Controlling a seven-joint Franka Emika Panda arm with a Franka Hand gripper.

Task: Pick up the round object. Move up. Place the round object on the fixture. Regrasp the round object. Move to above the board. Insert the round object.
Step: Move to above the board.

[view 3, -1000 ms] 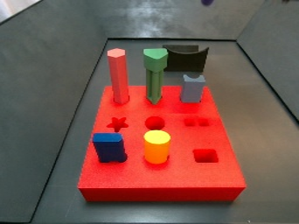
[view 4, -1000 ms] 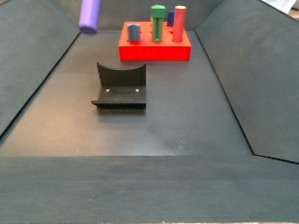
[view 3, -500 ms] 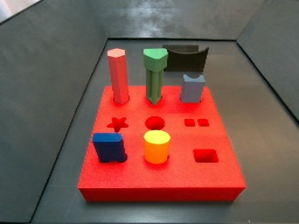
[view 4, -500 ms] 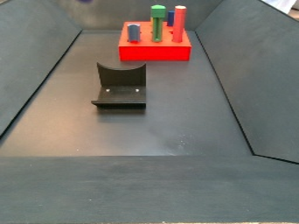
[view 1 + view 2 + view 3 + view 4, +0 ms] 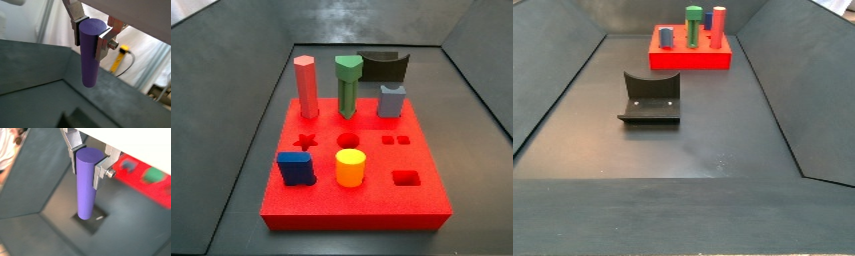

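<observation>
The board point(image 5: 352, 170) fills the middle of a side view, a red slab with the round hole point(image 5: 348, 140) open near its centre and other pegs standing around it. In another side view the fixture point(image 5: 649, 98) sits on the dark floor, left of centre, well apart from the board at the top of that frame. Neither side view shows the arm at all, so it's up out of frame.

The gripper point(image 5: 91, 162) only shows in both wrist views, fingers clamped narrow on the top end of the round object point(image 5: 85, 185), which hangs tilted. One wrist view has the peg's lower end lined up over the fixture far below.

What worries me: it's a long peg held only near the top, so coming down it could swing or slip and miss the notch, or tip once released.
</observation>
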